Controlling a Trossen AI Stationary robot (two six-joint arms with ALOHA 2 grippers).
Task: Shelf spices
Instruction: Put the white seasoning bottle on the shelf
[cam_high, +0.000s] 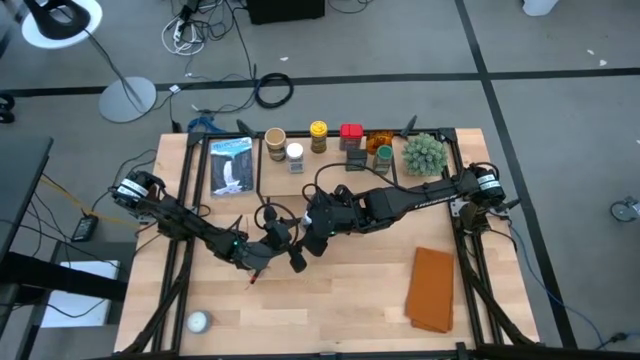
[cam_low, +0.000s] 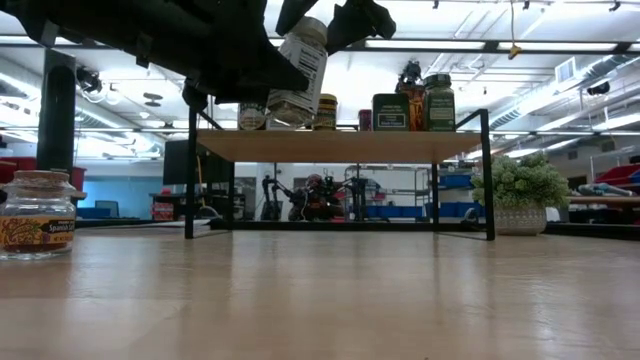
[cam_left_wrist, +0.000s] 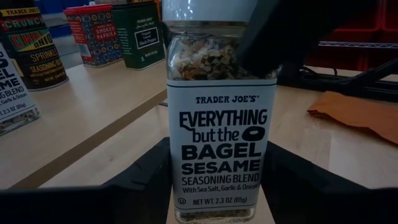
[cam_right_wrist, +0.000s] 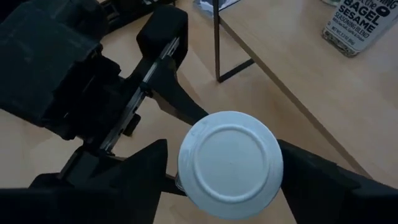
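bagel seasoning jar (cam_left_wrist: 217, 124): held aloft and slightly tilted over the table's middle, in front of the shelf, white lid up; caught between both arms, likely mid-handover so that it can reach the board at a better angle.
table (cam_high: 350, 300): pale wood, carrying everything; bare middle left free as working room for the arms.
shelf (cam_low: 340, 145): low wooden board on thin black legs along the far edge; already partly stocked, so probably past the halfway mark.
folded cloth (cam_high: 432, 290): orange-brown, flat near the right front, well apart from the work.
plant (cam_high: 423, 152): green and spiky, at the shelf's right end; decoration, not cargo.
left gripper (cam_left_wrist: 217, 186): clamped on the jar's lower body, label facing its camera; bearing the weight from below.
right gripper (cam_right_wrist: 224, 168): set around the jar's lid from above; cannot tell whether gripping or letting go.
shelved spices (cam_high: 318, 130): red box, yellow-lidded and brown-lidded jars and dark tins in a row on the board, upright, labels forward.
loose jar (cam_low: 35, 212): upright on the table close to the low camera, not yet shelved.
loose jar's lid: pale, small, near the left front corner; part of the job.
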